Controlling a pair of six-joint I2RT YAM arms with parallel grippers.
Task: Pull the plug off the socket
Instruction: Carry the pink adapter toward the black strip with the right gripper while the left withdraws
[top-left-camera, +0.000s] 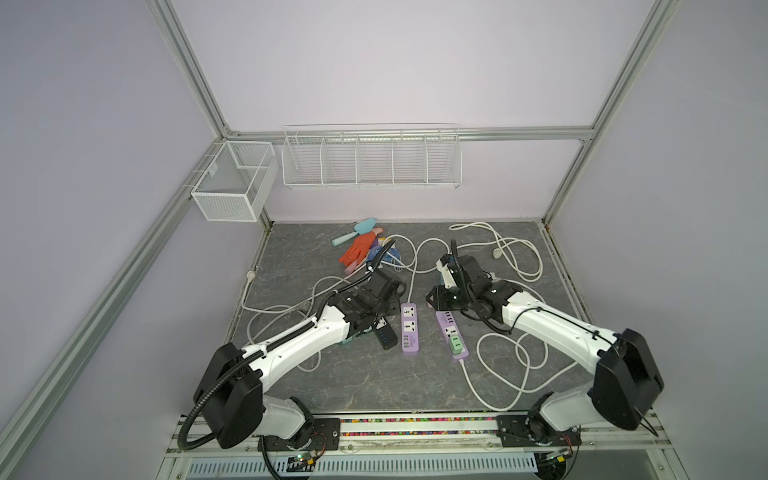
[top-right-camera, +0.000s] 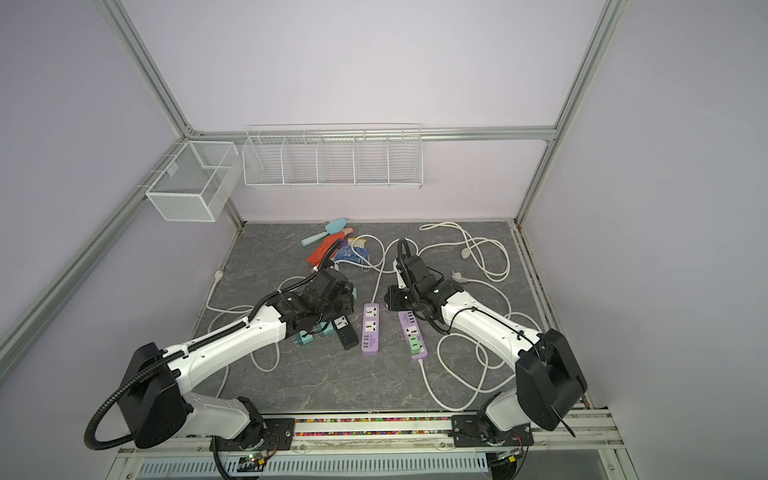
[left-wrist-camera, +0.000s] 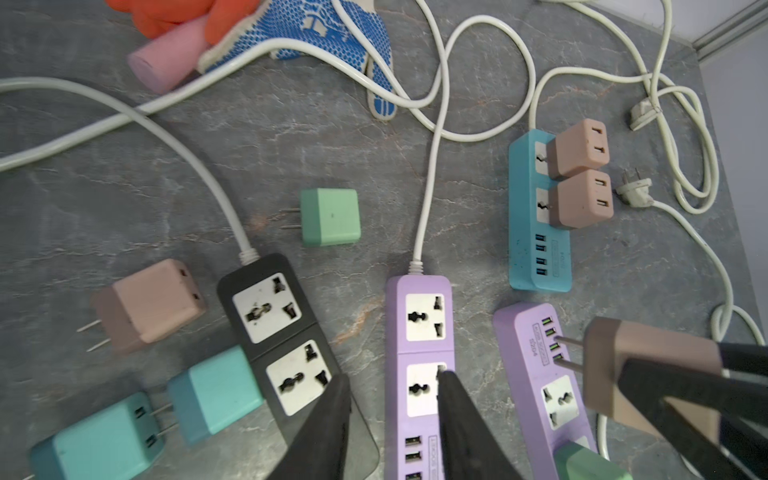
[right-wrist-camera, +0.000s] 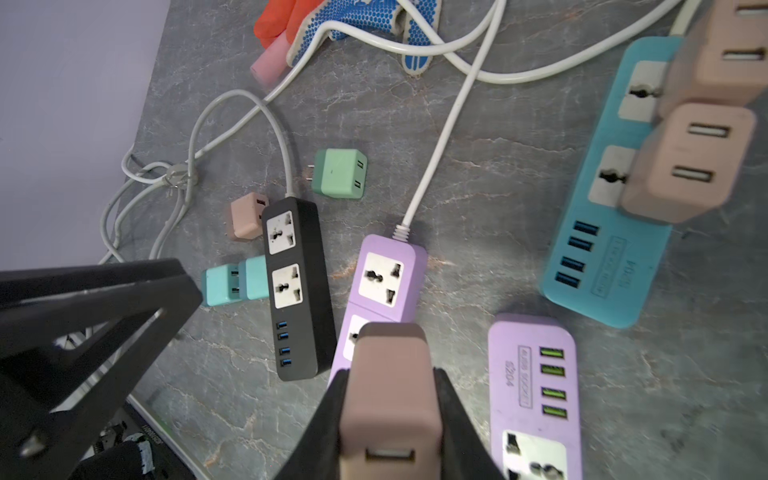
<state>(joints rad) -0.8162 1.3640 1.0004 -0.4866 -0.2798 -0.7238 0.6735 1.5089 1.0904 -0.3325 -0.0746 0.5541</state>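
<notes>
Plug first: the pinkish-brown square USB charger plug (right-wrist-camera: 390, 395) is clamped between the fingers of my right gripper (right-wrist-camera: 390, 374). It sits in no socket, and its two metal prongs are bare in the air just over the port end of the lilac plastic power strip with green ports (left-wrist-camera: 513, 332). One white socket on that strip (left-wrist-camera: 559, 401) is empty. Next to it a mint-green charger (left-wrist-camera: 590, 461) is plugged in.

My left gripper (left-wrist-camera: 395, 376) hangs with its fingers apart and nothing between them, over the gap between the second lilac strip (left-wrist-camera: 419, 286) and the black power strip (left-wrist-camera: 249, 274).

I count four strips on the grey marbled tabletop (left-wrist-camera: 291, 124): two lilac, one black and one blue (left-wrist-camera: 523, 249).

There are four pinkish-brown chargers:
- the one I hold
- two side by side in the blue strip's sockets (left-wrist-camera: 577, 151) (left-wrist-camera: 584, 199)
- one loose (left-wrist-camera: 153, 303) just beside the black strip

There are two green chargers, the one plugged in and one lying loose (left-wrist-camera: 332, 216) between the black and lilac cords. Two teal chargers (left-wrist-camera: 216, 395) (left-wrist-camera: 99, 440) lie end to end, the nearer touching the black strip.

Farther off lie an orange glove (left-wrist-camera: 174, 12) and a blue-dotted white glove (left-wrist-camera: 332, 33).
</notes>
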